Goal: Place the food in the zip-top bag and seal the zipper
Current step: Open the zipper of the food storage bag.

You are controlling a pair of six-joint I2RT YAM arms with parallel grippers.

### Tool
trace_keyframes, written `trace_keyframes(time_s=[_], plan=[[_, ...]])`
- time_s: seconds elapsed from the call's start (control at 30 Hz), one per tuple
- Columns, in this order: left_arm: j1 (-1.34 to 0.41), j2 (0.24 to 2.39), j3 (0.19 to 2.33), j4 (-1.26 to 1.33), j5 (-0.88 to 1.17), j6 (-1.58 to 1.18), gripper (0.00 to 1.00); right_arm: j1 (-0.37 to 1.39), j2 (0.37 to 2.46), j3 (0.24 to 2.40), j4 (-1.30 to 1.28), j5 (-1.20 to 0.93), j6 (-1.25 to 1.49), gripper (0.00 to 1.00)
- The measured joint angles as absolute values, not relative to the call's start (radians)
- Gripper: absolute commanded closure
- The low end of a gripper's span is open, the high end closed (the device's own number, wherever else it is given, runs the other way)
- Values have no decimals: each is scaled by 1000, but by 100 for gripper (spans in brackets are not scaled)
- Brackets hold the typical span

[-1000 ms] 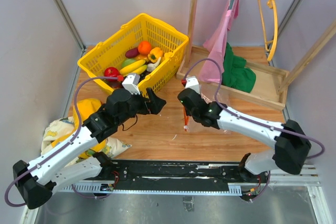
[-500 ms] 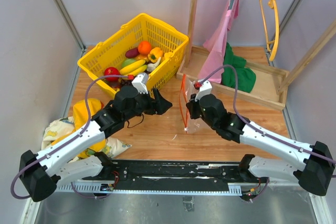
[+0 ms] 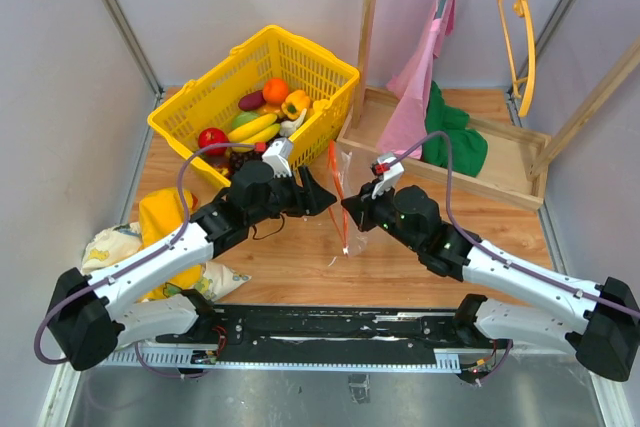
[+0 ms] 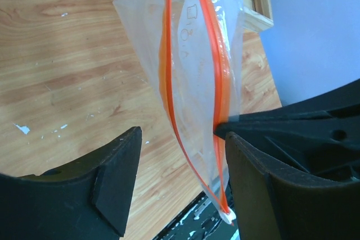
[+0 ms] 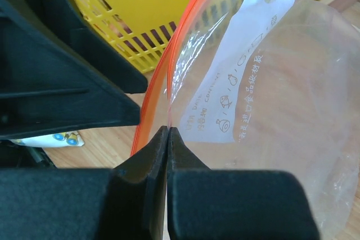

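Observation:
The zip-top bag (image 3: 341, 199) hangs upright between the two grippers, above the wooden table. My right gripper (image 3: 349, 215) is shut on one lip of the bag's mouth (image 5: 169, 130), just by the zipper (image 5: 154, 91). The bag's clear body and white label (image 5: 242, 88) spread out to the right. My left gripper (image 3: 322, 193) is open, and the bag's mouth (image 4: 191, 54) with its two red zipper strips (image 4: 220, 77) hangs between its jaws (image 4: 183, 178) without being gripped. The food lies in the yellow basket: apple (image 3: 212, 137), bananas (image 3: 255, 127), orange (image 3: 275, 90), pepper (image 3: 295, 103).
The yellow mesh basket (image 3: 325, 72) stands at the back left. A wooden rack (image 3: 500, 162) with pink and green cloths and a yellow hanger (image 3: 522, 37) stands at the back right. A yellow-patterned cloth bundle (image 3: 160, 222) lies at the left. A black rail (image 3: 340, 322) runs along the near edge.
My right gripper has moved left and carried the bag with it. My left gripper has reached right, so the bag's mouth now hangs between its open jaws.

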State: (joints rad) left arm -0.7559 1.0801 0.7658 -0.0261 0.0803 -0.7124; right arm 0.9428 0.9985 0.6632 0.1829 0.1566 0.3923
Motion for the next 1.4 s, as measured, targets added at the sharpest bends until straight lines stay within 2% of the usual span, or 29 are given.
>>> trace_keyframes(time_s=[0.33,0.4,0.47,0.5,0.67,0.83,0.9,1.17,1.4], plan=[[-756,1129,729,14,62,-741,70,943,981,629,249,72,383,99],[-756,1128,720,22,54,-743,80,943,980,629,254,62,381,99],[-756,1128,713,29,44,-743,96,943,980,629,257,51,379,98],[-756,1128,710,31,40,-742,99,943,980,629,257,47,379,98],[-764,1124,706,34,9,-744,100,943,979,629,257,33,378,92],[-813,1100,715,9,-83,-730,100,943,974,632,230,30,382,73],[-838,1099,731,-10,-128,-722,100,943,974,644,201,31,385,62],[-921,1099,805,-68,-287,-686,100,981,974,775,57,111,371,37],[-981,1110,842,-94,-390,-659,100,982,980,878,-44,220,374,27]])
